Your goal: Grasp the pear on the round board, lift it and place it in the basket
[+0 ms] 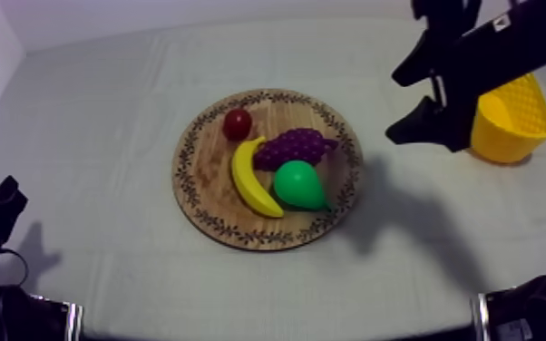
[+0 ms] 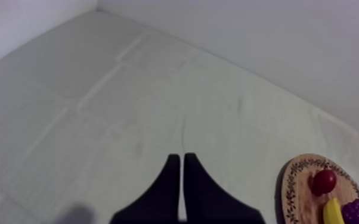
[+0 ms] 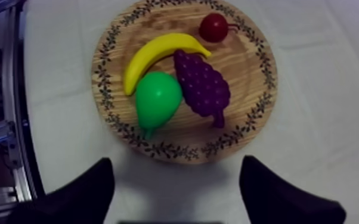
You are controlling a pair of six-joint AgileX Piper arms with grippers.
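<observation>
The cloth-covered surface (image 1: 104,136) carries everything. My right arm comes in from the upper right of the top view, and its right hand (image 1: 393,109) hangs in the air between the board's far rim and the yellow basket (image 1: 512,127), with its two black fingers spread wide and nothing between them (its own camera looks down past them onto the fruit). My left hand (image 2: 179,179) sits low at its own side, well apart from the board, its fingers pressed together into a narrow wedge that grips nothing. The round wooden board (image 1: 206,181) lies mid-surface with the basket standing off to its right. On it the banana (image 1: 249,177) curves beside the grapes (image 1: 293,147). The green pear (image 1: 298,184) lies on the board against the banana and close under the grapes, its narrow end toward the patterned rim. The small red fruit (image 1: 237,123) sits at the banana's far tip.
</observation>
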